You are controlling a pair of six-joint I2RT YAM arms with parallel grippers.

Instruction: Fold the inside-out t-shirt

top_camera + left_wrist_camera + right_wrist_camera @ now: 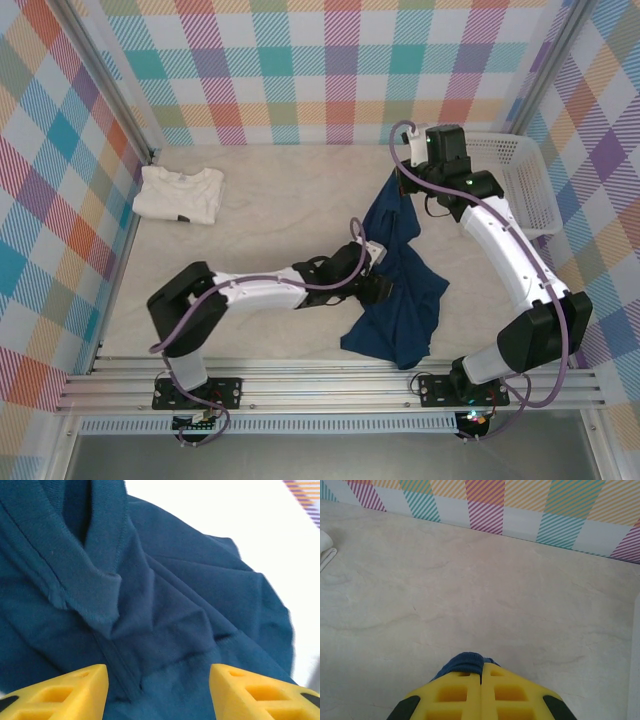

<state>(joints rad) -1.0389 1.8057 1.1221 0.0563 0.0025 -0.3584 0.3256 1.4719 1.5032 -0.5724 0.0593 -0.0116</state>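
T-shirt (400, 300) hem near table (270, 210) front edge

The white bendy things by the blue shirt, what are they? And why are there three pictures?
They are two robot arms, each ending in a yellow pincer. One picture looks down from above; the other two come from cameras on the wrists. On the table are a dark blue t-shirt, a folded white shirt and a white basket. The right pincer is shut on a bit of the t-shirt, holding it up. The left pincer is open over the cloth, holding nothing.
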